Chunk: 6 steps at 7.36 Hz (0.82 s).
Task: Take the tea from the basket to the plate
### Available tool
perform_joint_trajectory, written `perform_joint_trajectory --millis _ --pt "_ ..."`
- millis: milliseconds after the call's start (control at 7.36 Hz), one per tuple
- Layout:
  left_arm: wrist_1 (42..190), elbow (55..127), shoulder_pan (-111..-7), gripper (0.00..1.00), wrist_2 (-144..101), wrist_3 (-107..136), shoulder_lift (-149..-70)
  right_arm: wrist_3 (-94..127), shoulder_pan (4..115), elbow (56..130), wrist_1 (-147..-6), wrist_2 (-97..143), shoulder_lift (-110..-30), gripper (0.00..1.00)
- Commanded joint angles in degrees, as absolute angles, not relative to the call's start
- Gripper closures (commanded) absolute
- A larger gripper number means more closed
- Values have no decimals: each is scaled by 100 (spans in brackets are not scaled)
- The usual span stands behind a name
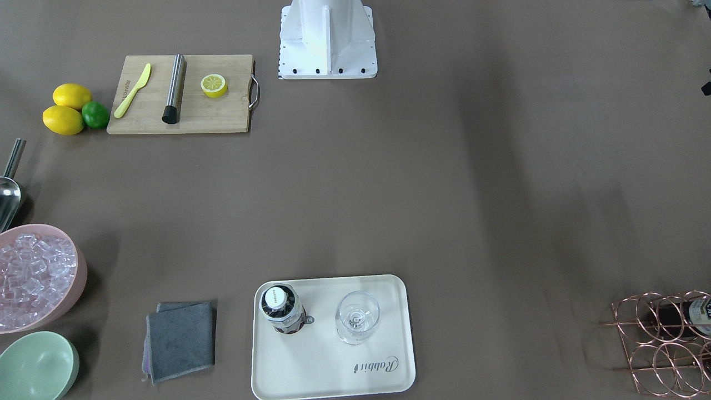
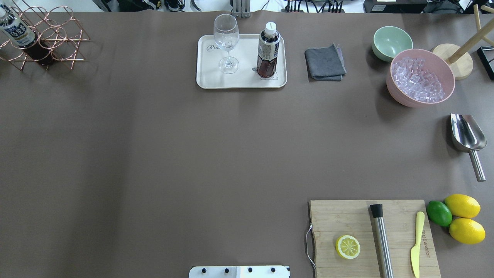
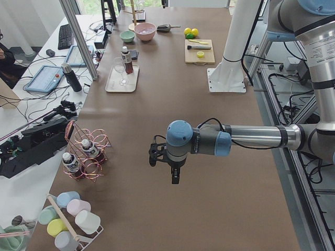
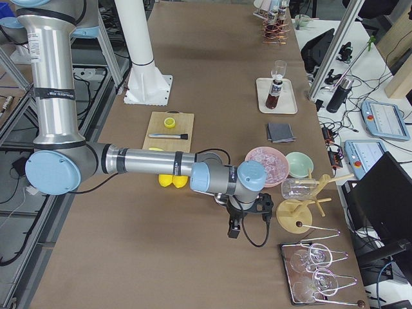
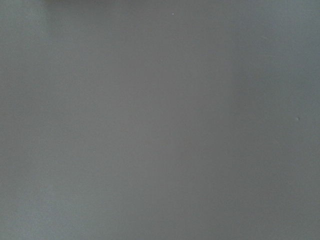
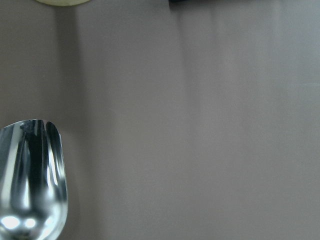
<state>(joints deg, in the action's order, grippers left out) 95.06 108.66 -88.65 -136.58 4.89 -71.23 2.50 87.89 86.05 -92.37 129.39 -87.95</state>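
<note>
**Plate (image 1: pixel 333 383) bearing one tea bottle (image 1: pixel 282 309); both arms over bare table**

Front-facing view: nearest the lens, the plate carries the upright tea bottle on one side and a glass (image 1: pixel 357 318) on the other, the two apart. A folded cloth (image 1: pixel 180 340) lies just beside the plate. The basket (image 1: pixel 661 355) stands well apart at the view's edge, with a like bottle (image 1: pixel 689 316) held in its rings.

Overhead view: the cutting board (image 2: pixel 347 220) lies nearest. At the far side of the table (image 2: pixel 154 154) the plate holds the tea bottle, white cap up, standing on the bear drawing. The basket sits in the far corner on the robot's left.

Left-end view: the left gripper (image 3: pixel 175 177) hangs fingers-down over bare table, near the basket but apart from it — whether its fingers are apart or together cannot be told here.

Right-end view: the right gripper (image 4: pixel 233 230) hangs fingers-down near the pink bowl (image 4: pixel 252 168); again the gap between its fingers cannot be told.

Left wrist view: plain table surface only.

Right wrist view: the bowl of a metal scoop (image 6: pixel 30 180) at the lower corner — otherwise table.
</note>
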Motion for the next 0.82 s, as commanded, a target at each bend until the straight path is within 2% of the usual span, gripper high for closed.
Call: perform_joint_trajectory --millis 0,679 --pt "9501 10514 -8859 3 -13606 545 -7442 264 8798 8605 -9237 12937 -8789 0" --pt "9475 10450 -8886 2 -13623 562 -7532 229 8876 8639 -9229 12955 -8824 0"
